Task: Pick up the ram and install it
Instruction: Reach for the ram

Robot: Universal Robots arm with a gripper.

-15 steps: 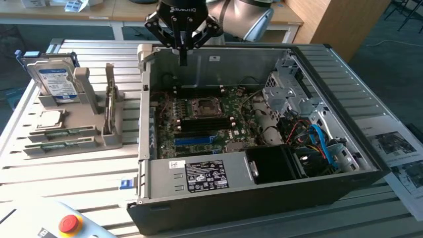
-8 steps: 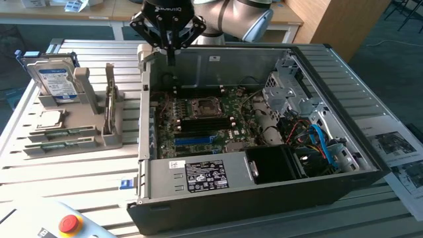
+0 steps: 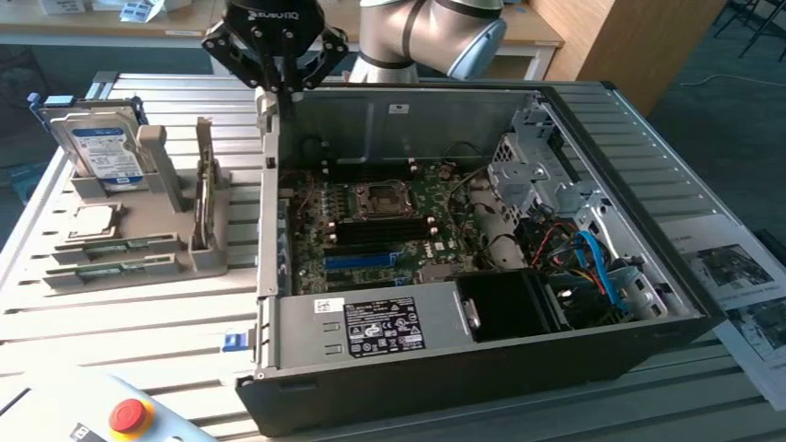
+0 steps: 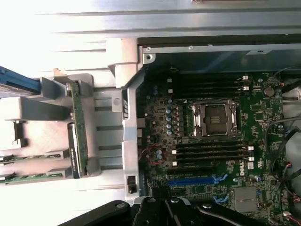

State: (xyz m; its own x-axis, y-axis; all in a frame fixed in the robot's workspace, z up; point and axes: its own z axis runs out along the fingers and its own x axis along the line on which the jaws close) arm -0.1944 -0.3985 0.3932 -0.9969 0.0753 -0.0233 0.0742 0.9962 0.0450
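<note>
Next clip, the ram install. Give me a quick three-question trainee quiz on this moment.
1. True or false: the gripper is shut, holds nothing, and hangs by a corner of the computer case.
2. Where is the hard drive? A) inside the case B) standing in the holder C) in the gripper
3. Fill in: the ram sticks lie in the holder, on the exterior view's ___ of the case.
Key: 1 true; 2 B; 3 left.
</note>
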